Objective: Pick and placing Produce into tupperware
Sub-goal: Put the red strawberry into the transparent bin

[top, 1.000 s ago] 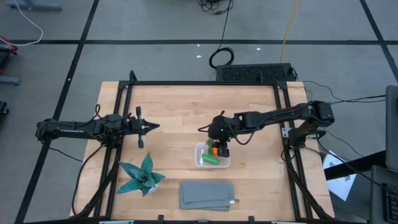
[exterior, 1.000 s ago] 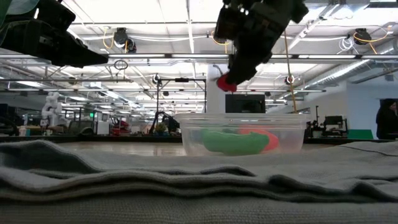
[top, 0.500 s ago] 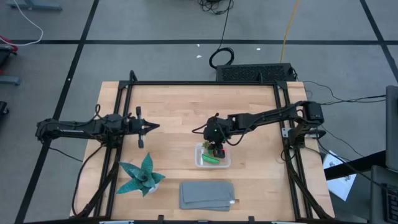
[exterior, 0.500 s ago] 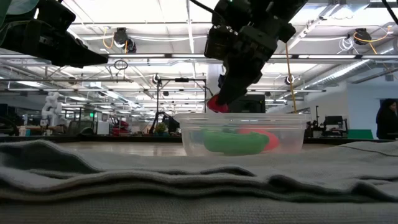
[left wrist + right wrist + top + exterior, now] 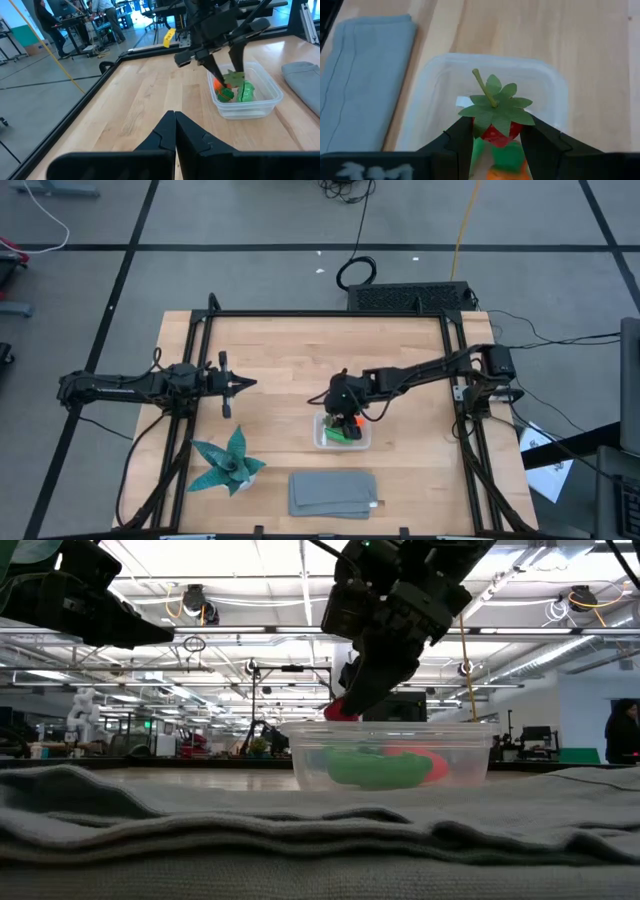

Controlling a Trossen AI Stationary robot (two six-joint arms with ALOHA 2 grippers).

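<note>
My right gripper (image 5: pixel 345 418) hangs over the clear tupperware (image 5: pixel 342 433), shut on the red strawberry (image 5: pixel 496 115). In the low view the strawberry (image 5: pixel 340 711) sits just above the tupperware's rim (image 5: pixel 390 727), near its left end. The green pod (image 5: pixel 375 768) and the orange carrot (image 5: pixel 218 85) lie on the tupperware's floor. My left gripper (image 5: pixel 243 383) waits shut above the table's left half, well away from them. My right gripper pinches the strawberry's red body (image 5: pixel 497 134) between its two fingers (image 5: pixel 462 136), one on each side. The fingers come from above, pointing down. The leafy green cap and stem (image 5: pixel 492 102) face up toward the wrist. The strawberry is lifted clear above the tupperware.
A teal spiky leaf plant (image 5: pixel 228 462) stands near the table's near left corner. A flat grey folded cloth (image 5: pixel 333 493) lies at the near edge, just in front of the tupperware. Bare wood lies across the far half of the table (image 5: pixel 300 345).
My right gripper has moved down and a little toward the table's left, staying shut on the strawberry. The strawberry has come from well above the tupperware down to just over its rim.
</note>
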